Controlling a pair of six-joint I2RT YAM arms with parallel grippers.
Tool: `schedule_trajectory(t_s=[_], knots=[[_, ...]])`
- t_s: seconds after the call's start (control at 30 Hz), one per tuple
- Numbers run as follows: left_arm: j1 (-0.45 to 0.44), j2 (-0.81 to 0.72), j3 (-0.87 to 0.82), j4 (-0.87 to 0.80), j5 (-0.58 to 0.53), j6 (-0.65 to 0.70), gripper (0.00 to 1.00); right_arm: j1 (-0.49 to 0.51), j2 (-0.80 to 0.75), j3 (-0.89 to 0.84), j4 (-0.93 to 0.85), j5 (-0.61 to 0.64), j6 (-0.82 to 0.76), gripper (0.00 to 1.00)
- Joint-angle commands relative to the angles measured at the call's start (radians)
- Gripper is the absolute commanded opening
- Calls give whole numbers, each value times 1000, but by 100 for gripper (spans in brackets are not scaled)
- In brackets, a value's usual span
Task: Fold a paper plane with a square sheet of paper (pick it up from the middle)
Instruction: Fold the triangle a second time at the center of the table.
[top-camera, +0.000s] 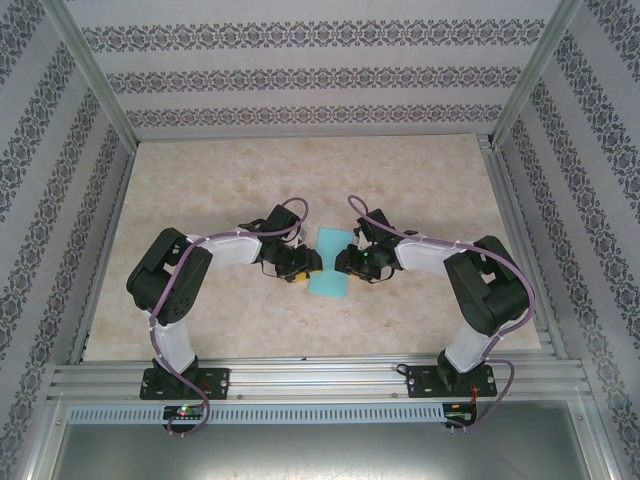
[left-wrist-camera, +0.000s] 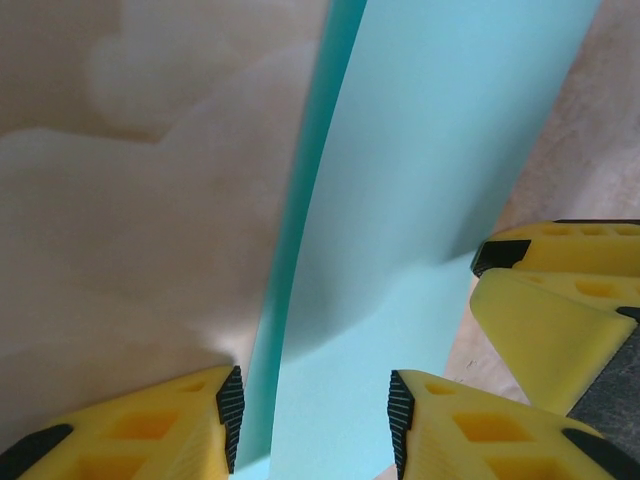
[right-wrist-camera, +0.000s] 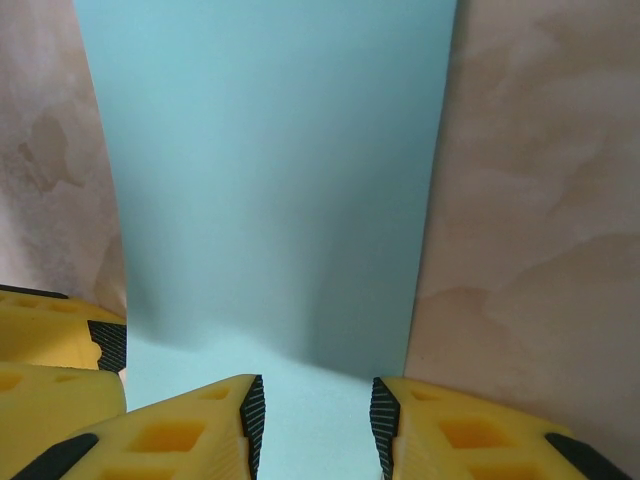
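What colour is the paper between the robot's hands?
The paper is plain turquoise-cyan, with no pattern. The right wrist view shows it best.

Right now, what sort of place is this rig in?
Probably a purpose-built robot test cell, not a lived-in room. Aluminium frame rails box in a marble-look tabletop, and patterned wallpaper panels close off three sides.

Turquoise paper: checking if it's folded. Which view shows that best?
Left wrist: the paper shows a darker strip along its left edge, seemingly another layer. Right wrist shows a flat face; top view, a small patch.
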Motion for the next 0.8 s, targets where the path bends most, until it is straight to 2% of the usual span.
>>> schedule_trajectory(t_s=[0.0,0.17,0.77], knots=[[-13,18,19,5,29,-15,46,-6,36,-48,-66,56,6,38],[-13,23,14,47,67,-31,45,-4,39,-54,-54,51,15,38],[-5,1,34,96,70,-59,40,-4,27,-68,-9,27,58,39]])
